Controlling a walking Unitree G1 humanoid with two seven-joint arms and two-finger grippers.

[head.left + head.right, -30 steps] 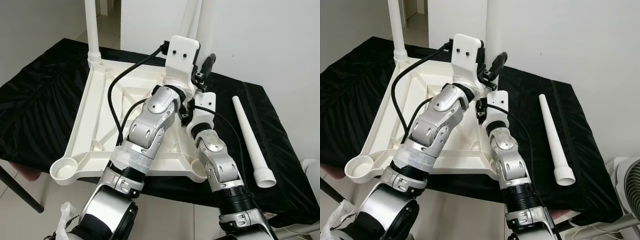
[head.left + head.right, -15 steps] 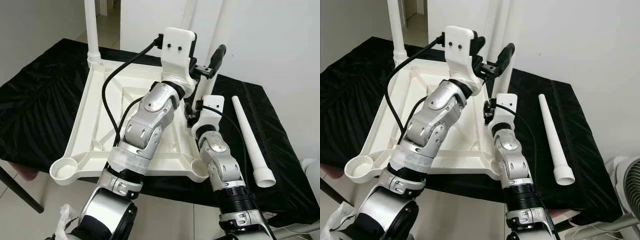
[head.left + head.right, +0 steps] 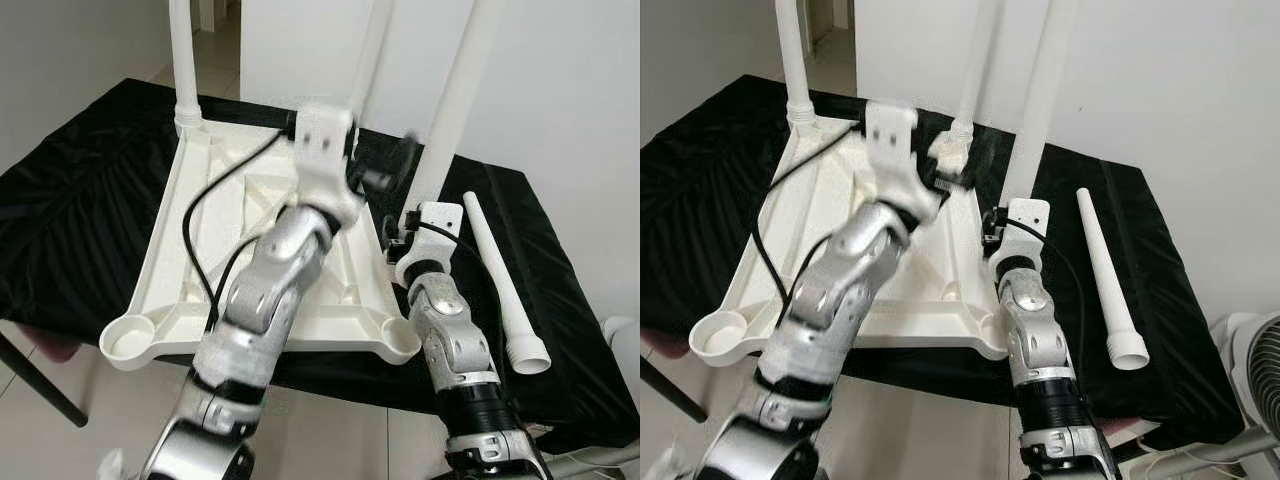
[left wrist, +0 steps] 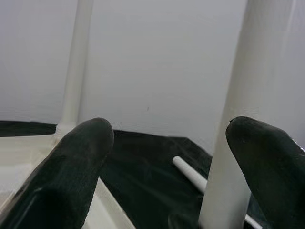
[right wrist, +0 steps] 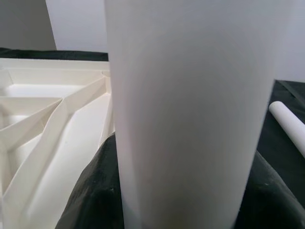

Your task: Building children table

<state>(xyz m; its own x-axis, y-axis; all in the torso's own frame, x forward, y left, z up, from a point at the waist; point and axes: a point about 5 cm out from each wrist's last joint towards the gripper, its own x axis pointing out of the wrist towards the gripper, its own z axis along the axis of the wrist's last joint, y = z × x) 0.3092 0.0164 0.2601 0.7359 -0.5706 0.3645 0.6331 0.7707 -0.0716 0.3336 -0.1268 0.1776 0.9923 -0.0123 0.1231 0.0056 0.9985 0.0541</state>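
Right gripper (image 5: 190,200) clamped on upright table leg (image 3: 450,110), poised above upturned tabletop (image 3: 200,250); left gripper (image 4: 167,157) open alongside. Likely next: seating leg into near corner socket (image 3: 400,345).

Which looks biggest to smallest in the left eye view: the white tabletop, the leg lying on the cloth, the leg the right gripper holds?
1. Tabletop, clearly largest.
2 and 3. Held leg and lying leg: unsure, since the held leg runs out of frame. Right gripper grips it.

White walls (image 3: 560,90), pale tiled floor (image 3: 80,440)
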